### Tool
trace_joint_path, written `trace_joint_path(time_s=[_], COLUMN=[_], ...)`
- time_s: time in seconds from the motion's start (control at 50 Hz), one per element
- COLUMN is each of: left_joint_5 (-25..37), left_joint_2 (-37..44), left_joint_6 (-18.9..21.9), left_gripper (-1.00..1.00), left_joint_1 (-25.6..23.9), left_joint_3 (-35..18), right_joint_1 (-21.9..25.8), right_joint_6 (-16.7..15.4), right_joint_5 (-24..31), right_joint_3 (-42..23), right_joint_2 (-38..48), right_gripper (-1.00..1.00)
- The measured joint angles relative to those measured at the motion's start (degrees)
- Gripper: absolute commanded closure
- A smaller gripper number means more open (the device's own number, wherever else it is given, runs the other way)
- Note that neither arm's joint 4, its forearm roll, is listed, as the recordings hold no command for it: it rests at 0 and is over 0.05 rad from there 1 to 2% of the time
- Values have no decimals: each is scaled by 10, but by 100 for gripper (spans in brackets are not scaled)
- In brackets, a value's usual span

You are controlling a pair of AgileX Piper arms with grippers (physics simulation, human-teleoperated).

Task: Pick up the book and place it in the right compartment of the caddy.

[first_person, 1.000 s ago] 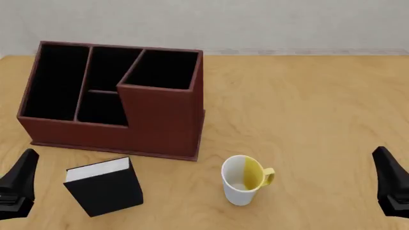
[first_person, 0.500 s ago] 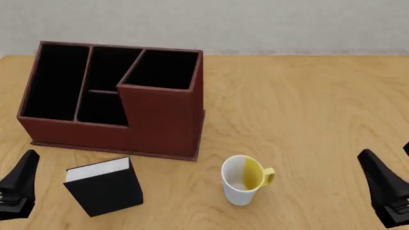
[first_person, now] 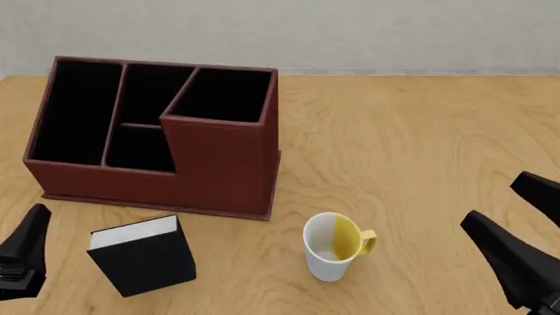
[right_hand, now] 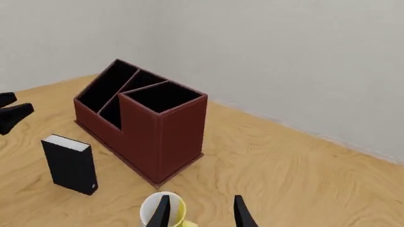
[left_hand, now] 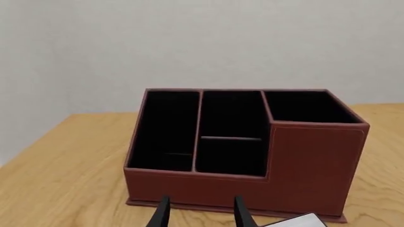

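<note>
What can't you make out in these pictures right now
- Book: left wrist view shows only a corner, cut by the frame edge.
- Mug: right wrist view's edge cuts its lower part.
- Caddy: compartment floors lost in black lining, all views.
- Left gripper: front view's edge cuts it.

**Flat, even light and clean renders**

Everything is bright and evenly lit, with no lamp or window showing where the light comes from. Shadows are faint: only soft darkening on the table (first_person: 420,144) under the caddy (first_person: 219,164), the book (first_person: 144,262) and the mug (first_person: 331,252). The caddy's black lining swallows all detail inside. Nothing glares off wood or wall. All three views are sharp from near to far, without blur, grain or bending at the edges.
</note>
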Motion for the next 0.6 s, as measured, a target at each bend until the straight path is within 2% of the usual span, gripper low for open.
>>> trace_joint_path(time_s=[0.1, 0.32, 0.6], left_joint_5=[-1, -2, -2], left_joint_2=[0, 0, 0], left_joint_6=[1, 1, 4], left_gripper=[-100, -100, -100], left_joint_1=[3, 11, 14], left_joint_3=[0, -1, -2], right_joint_1=[40, 129, 234], right_joint_6=[-17, -25, -3], right_joint_5=[-20, -66, -95], right_joint_3=[-10, -30, -68], right_joint_2=[43, 136, 222], right_gripper=[-100, -100, -100])
